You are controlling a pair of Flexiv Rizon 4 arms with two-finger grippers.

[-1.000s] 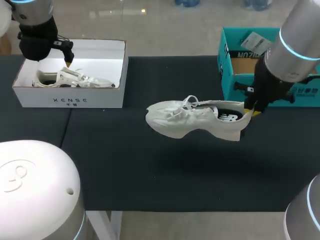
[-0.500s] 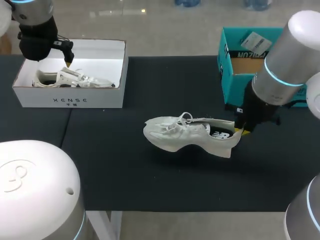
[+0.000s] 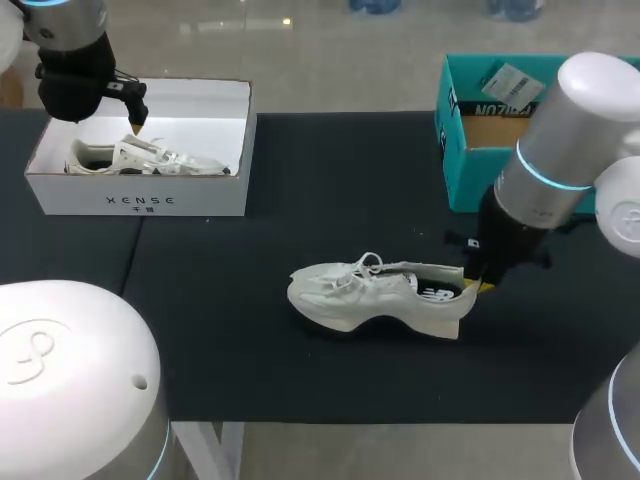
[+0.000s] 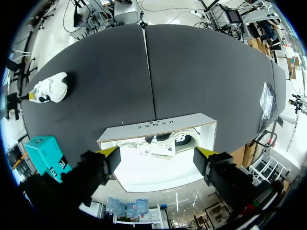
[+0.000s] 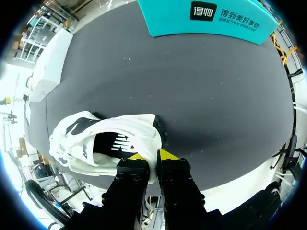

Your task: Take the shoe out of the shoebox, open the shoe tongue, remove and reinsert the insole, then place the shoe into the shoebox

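One wrist view shows right pincer clamping shoe.

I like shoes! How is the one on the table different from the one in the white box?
The shoe on the table sits out in the open, heel pinched by the right gripper. The shoe in the white box lies free, below the open left gripper. Both are white.
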